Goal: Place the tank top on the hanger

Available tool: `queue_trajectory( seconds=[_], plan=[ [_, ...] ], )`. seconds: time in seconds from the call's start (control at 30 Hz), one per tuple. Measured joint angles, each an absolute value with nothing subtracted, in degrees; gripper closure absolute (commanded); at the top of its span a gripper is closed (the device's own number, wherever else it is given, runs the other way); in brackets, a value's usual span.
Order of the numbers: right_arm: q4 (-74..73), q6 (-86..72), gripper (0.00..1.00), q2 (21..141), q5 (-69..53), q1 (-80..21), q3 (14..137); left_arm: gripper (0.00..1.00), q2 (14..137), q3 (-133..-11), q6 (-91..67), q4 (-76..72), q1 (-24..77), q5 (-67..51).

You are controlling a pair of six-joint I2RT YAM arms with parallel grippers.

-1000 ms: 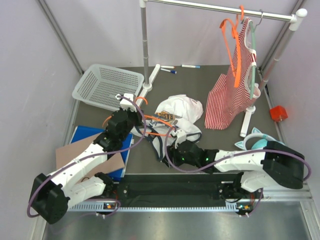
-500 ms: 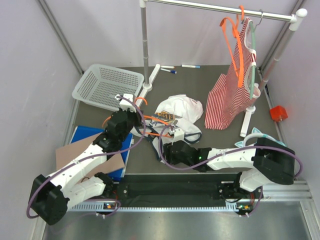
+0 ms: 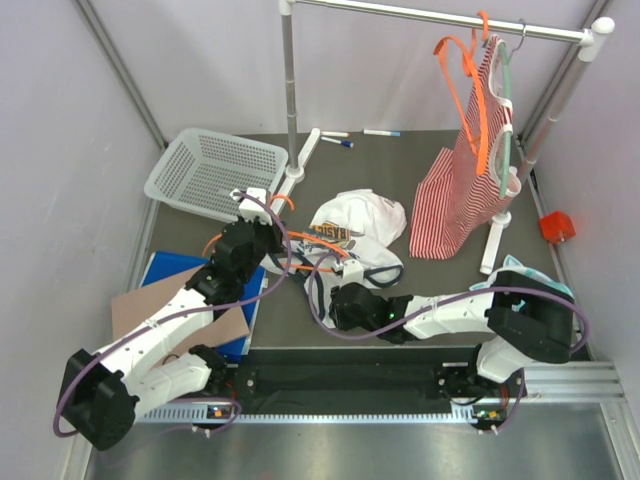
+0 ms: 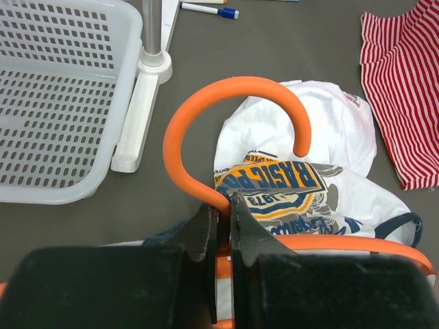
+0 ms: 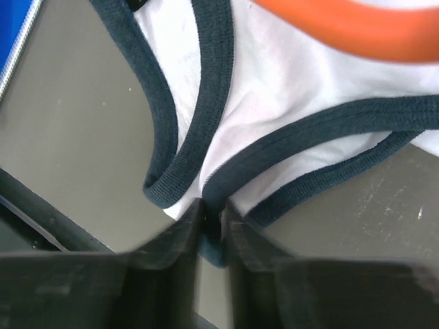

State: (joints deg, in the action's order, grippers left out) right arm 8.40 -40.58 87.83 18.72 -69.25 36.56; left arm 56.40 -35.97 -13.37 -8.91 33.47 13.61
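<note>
The white tank top [image 3: 358, 222] with navy trim lies crumpled mid-table, its graphic print facing up [image 4: 274, 181]. The orange hanger [image 3: 310, 245] lies across its near part, hook [image 4: 233, 92] pointing toward the basket. My left gripper [image 3: 268, 222] [image 4: 223, 212] is shut on the hanger's neck just below the hook. My right gripper [image 3: 332, 287] [image 5: 212, 221] is shut on a navy-trimmed strap edge of the tank top [image 5: 267, 103] at its near left side. An orange hanger arm [image 5: 357, 24] crosses the cloth above it.
A white basket [image 3: 215, 172] sits back left beside the rack's pole [image 3: 290, 90]. A red-striped top [image 3: 465, 195] on a green hanger and another orange hanger [image 3: 462, 80] hang from the rail. Markers [image 3: 340, 140], a red block [image 3: 556, 227] and a blue board with cardboard [image 3: 170, 290] lie around.
My right gripper slid left along the tank top's near edge and closed on its navy-trimmed strap. The left gripper kept its hold on the hanger without moving.
</note>
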Motion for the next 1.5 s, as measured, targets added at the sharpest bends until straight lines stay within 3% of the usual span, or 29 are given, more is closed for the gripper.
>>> queue_trajectory(
  seconds=[0.03, 0.3, 0.47, 0.93, 1.5],
  plan=[
    [8.5, -40.4, 1.0, 87.8, 18.7, -69.3, 36.6, 1.0, 56.4, -36.0, -13.4, -8.9, 33.5, 13.6],
    [8.5, -40.9, 1.0, 87.4, 18.9, -69.3, 35.9, 1.0, 56.4, -36.0, -13.5, -8.8, 33.5, 15.3],
    [6.6, -41.3, 1.0, 80.4, 19.9, -68.2, 31.4, 1.0, 54.3, -35.3, -13.6, -8.4, 33.5, 17.1],
    [5.6, -36.3, 1.0, 54.8, 10.8, -43.2, 22.9, 1.0, 46.9, -31.3, -13.0, -8.5, 33.5, 19.0],
    [-0.3, -34.7, 1.0, 48.0, 3.6, -42.1, 24.4, 1.0, 47.5, -30.7, -13.2, -9.5, 33.5, 19.1]
  ],
)
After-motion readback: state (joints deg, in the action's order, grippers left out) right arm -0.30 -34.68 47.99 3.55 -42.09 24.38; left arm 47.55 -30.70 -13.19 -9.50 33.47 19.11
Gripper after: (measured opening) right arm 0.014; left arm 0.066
